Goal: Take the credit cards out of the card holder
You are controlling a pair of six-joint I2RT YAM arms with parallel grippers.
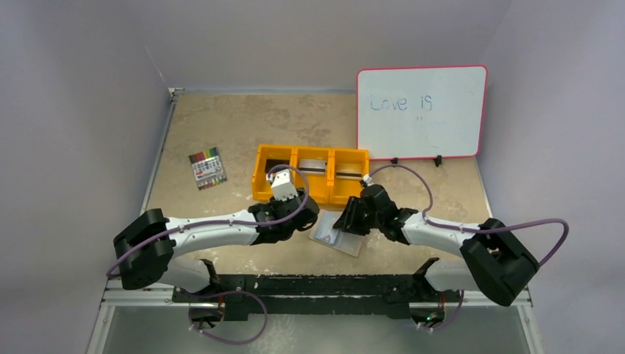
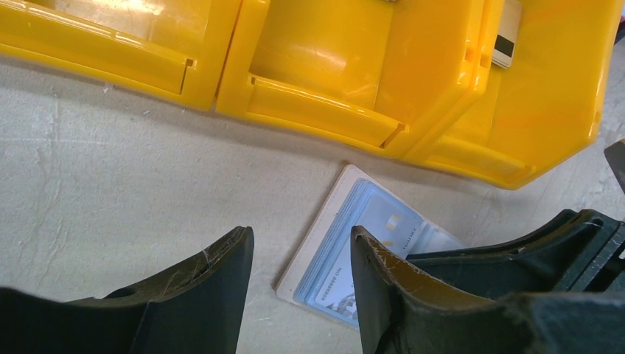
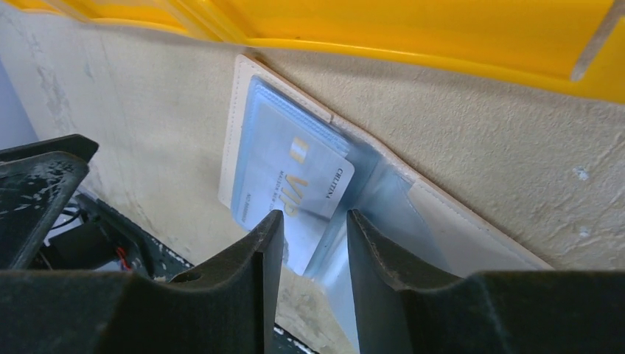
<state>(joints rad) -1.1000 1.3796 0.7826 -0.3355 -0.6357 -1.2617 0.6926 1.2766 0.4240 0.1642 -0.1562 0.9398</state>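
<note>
The card holder (image 1: 337,238) lies open on the table just in front of the orange tray, beige rim outward, light blue sleeves up. A pale card marked VIP (image 3: 295,177) sits in its left sleeves; it also shows in the left wrist view (image 2: 383,221). My left gripper (image 1: 308,218) is open and empty, hovering at the holder's left edge (image 2: 317,236). My right gripper (image 1: 346,221) is open, low over the holder's middle fold (image 3: 250,118), with a clear sleeve between its jaws. Neither gripper holds a card.
The orange three-compartment tray (image 1: 259,177) stands right behind the holder, and a card with a dark stripe (image 2: 505,44) stands in it. A pack of coloured markers (image 1: 207,168) lies at the left. A whiteboard (image 1: 421,112) stands at the back right.
</note>
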